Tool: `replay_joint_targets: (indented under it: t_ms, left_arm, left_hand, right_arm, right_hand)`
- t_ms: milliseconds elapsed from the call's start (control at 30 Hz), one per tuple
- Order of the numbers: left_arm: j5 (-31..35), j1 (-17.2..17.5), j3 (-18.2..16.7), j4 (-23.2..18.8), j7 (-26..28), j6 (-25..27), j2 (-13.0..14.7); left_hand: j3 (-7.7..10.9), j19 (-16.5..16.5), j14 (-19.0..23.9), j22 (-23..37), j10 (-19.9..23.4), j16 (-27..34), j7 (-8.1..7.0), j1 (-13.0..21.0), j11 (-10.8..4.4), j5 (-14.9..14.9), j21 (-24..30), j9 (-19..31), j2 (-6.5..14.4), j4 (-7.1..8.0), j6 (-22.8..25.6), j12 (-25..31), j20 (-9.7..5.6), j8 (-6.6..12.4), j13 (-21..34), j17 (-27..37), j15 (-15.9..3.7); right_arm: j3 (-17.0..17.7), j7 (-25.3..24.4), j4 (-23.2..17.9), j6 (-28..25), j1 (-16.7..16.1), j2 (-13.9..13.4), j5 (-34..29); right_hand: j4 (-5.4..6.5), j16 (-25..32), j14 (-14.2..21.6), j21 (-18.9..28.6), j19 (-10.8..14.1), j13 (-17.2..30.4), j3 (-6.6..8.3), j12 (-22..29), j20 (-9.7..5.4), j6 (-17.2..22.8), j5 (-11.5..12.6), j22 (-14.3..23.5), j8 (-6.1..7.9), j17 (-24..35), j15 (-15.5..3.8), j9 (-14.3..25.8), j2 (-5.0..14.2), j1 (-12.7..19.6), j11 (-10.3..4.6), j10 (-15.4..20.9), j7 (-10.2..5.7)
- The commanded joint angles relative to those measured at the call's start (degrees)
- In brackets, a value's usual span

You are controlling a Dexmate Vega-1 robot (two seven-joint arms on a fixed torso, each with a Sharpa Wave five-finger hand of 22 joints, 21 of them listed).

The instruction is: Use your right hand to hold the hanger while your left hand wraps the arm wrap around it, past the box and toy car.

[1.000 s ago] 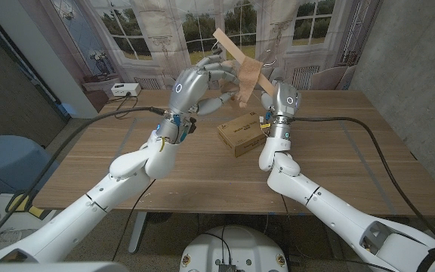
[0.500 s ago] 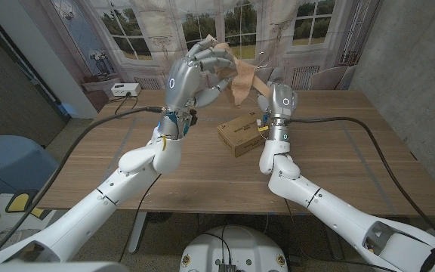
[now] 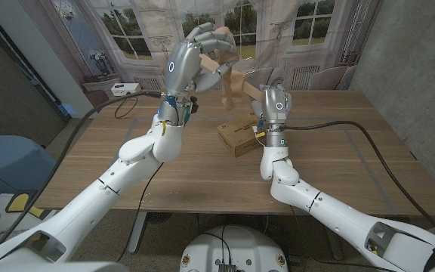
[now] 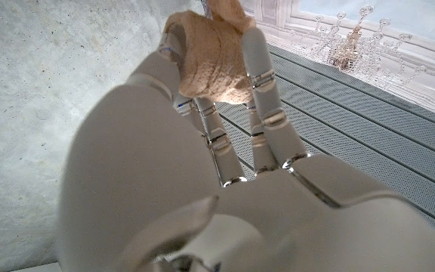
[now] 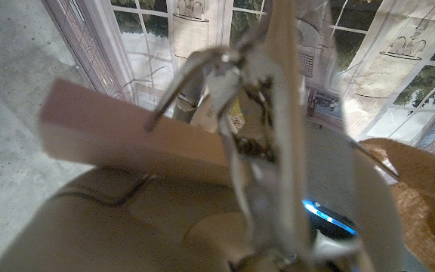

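My left hand (image 3: 195,57) is raised high over the far middle of the table. Its fingers (image 4: 259,83) pinch the beige roll of arm wrap (image 4: 210,57). From there a short beige strip of wrap (image 3: 232,81) runs down towards my right hand (image 3: 275,102), which stands upright just behind the box and grips the hanger. The hanger's pale wooden bar (image 5: 127,132) and metal hook (image 5: 195,72) show close up and blurred, with wrap (image 5: 421,189) beside them. The brown cardboard box (image 3: 239,136) lies on the table in front of my right hand.
A white device (image 3: 125,89) sits at the table's far left corner. Black cables trail over the tabletop (image 3: 202,174) from both wrists. A backdrop of windows stands behind the table.
My left hand has risen with the wrap roll, so the strip to the hanger is steeper. My right hand has shifted slightly left, still holding the hanger.
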Motion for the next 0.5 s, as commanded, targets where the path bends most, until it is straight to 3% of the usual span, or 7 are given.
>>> replay_joint_targets:
  t_ms: [33, 500]
  left_arm:
    - [-6.13, -0.92, -2.71, -2.31, -8.63, 2.55, -0.24]
    - [-10.19, -3.22, -5.54, -3.65, -15.45, 6.76, -1.25]
  left_hand:
    - [1.39, -5.18, 26.69, 0.05, 0.59, -0.2, -0.18, 9.97, -0.03, 0.45, 0.41, 0.3, 10.37, 1.18, 0.29, -0.01, -11.06, -0.02, 0.38, 0.22, -23.15]
    - [1.52, -5.4, 26.94, 0.03, 0.81, -0.43, -0.25, 9.88, -0.03, 0.45, 0.78, 0.45, 10.34, 1.13, 0.34, -0.26, -11.08, -0.05, 0.52, 0.39, -22.91]
  right_arm:
    - [1.86, -2.17, 3.21, 5.09, -1.8, 0.31, -5.77]
    - [0.59, -2.17, 4.78, 6.1, -1.22, -0.89, -7.68]
  right_hand:
    - [0.08, 0.11, -0.62, -0.07, -1.06, 0.23, 0.6, 0.19, -3.34, -0.29, -0.08, 0.14, 0.37, 0.07, -0.06, 0.33, 3.39, -1.46, -0.17, -0.54, 0.03]
    - [0.05, 0.16, -1.44, 0.14, -1.59, 0.23, 0.59, 0.3, -3.43, -0.54, -0.06, 0.35, 0.52, 0.09, -0.11, 0.32, 3.29, -1.69, -0.18, -0.65, 0.02]
